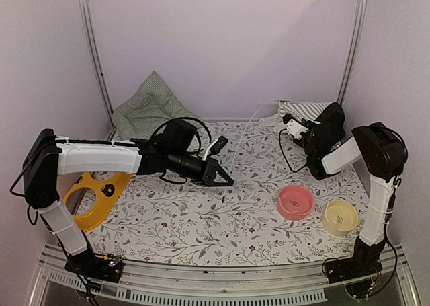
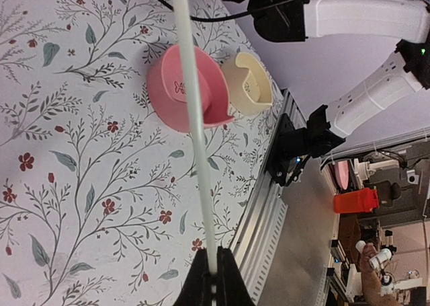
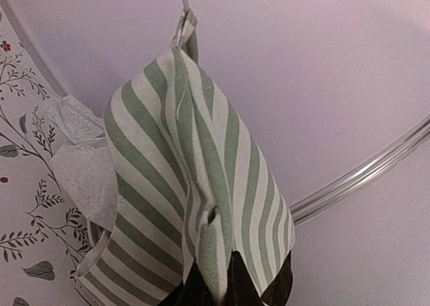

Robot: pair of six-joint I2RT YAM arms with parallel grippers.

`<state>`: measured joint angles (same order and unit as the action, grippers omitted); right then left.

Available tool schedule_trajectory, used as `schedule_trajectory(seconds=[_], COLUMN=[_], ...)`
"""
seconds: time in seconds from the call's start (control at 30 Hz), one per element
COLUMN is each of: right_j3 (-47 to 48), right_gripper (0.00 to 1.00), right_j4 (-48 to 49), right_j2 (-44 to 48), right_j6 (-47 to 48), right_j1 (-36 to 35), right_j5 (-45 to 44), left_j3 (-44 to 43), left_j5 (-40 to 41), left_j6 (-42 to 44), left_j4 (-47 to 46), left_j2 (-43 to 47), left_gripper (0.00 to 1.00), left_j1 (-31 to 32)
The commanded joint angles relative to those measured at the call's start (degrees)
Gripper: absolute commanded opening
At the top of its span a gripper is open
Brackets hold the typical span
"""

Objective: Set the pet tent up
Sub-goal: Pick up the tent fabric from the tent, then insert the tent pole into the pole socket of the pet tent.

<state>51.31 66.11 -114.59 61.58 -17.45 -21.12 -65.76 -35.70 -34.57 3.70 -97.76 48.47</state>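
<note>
Left end effector [image 2: 212, 282] closed on thin pole [image 2: 195, 118]; right end effector [image 3: 218, 279] clamped on pet tent [image 3: 195, 165] fabric, held up at far right worktop [image 1: 201, 218] corner. Risk judged: pole slipped or over-bent, fabric torn, if arms pulled apart.

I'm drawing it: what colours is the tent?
The pet tent has green and white stripes; right wrist view.

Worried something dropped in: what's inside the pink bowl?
The pink bowl looks empty, only a small mark on its floor. From the left wrist, the white pole hides a thin strip.
</note>
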Motion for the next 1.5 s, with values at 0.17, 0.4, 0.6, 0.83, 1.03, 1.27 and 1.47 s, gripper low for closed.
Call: schedule_trajectory(seconds=[0.17,0.4,0.6,0.83,1.03,1.27,1.47], right_j3=[-2.1,1.9,4.1,5.1,4.6,-2.0,-6.2], right_gripper=[0.00,0.00,0.00,0.00,0.00,0.00,0.00], right_j4=[-1.8,-8.8,-17.1,-27.4,-36.6,-40.1,-40.5], right_j2=[12.2,20.3,26.1,30.0,32.2,34.9,35.6], right_j6=[-6.6,-11.0,-12.0,-15.1,-21.3,-29.1,-34.5], right_j1=[-4.6,-12.4,-21.6,-32.9,-38.5,-43.1,-49.2], right_j5=[2.0,6.2,9.2,9.2,9.5,8.8,4.2], left_j3=[-1.5,0.9,5.3,9.4,12.4,13.5,13.5], left_j5=[1.1,4.4,9.5,19.9,28.7,36.0,38.1], left_j6=[-5.3,-8.8,-16.6,-24.2,-27.4,-28.2,-30.4], left_j4=[-12.5,-13.7,-20.2,-24.6,-25.4,-26.5,-30.4], left_j2=[2.2,6.6,11.9,19.7,25.1,26.7,24.2], left_gripper=[0.00,0.00,0.00,0.00,0.00,0.00,0.00], left_j1=[-0.4,2.4,5.0,5.7,5.6,5.0,3.7])
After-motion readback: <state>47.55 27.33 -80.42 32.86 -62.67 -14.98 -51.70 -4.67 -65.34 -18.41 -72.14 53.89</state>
